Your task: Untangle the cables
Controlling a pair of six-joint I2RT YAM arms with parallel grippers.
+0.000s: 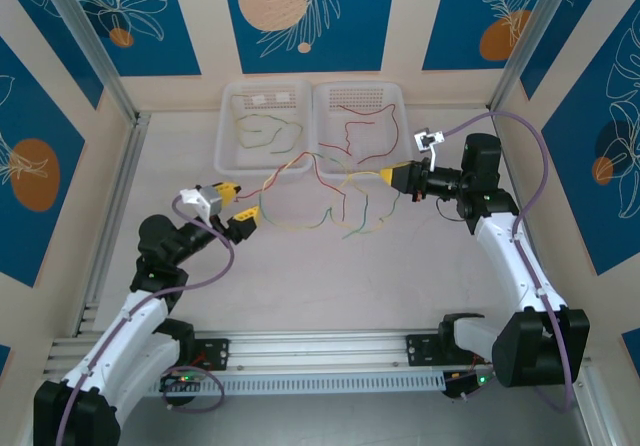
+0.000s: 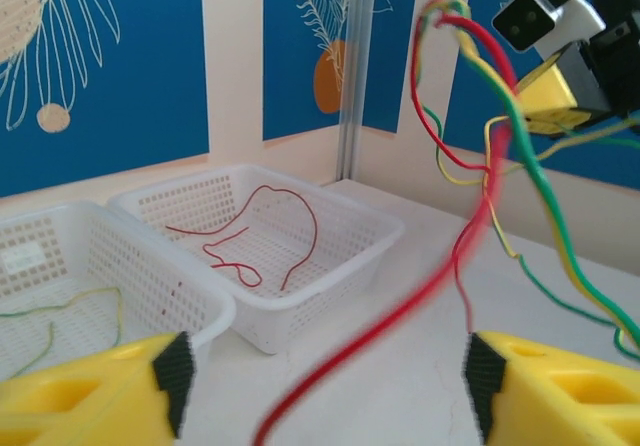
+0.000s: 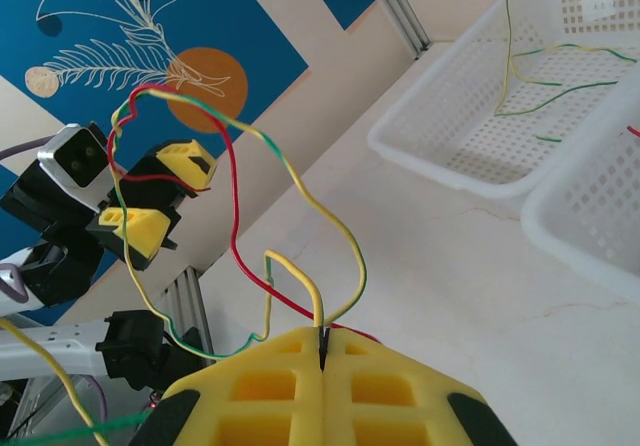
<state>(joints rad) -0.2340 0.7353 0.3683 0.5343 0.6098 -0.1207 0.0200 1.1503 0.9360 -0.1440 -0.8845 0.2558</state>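
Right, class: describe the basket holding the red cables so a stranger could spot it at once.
At the far edge of the table, two white perforated baskets sit side by side. It is the right-hand basket. Its neighbour holds yellow-green cables, while this one holds red cables.

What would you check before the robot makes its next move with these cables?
1. Right tool shut on a yellow-green cable: ok.
2. Left tool gripping: not ok; it is open, and a red cable runs between its jaws.
3. Tangle pulled apart: not ok; red and yellow-green strands cross between the tools.
4. Baskets sorted by colour: ok; the left basket holds yellow-green, the right basket red.
5. Which strand loops round which: cannot tell.
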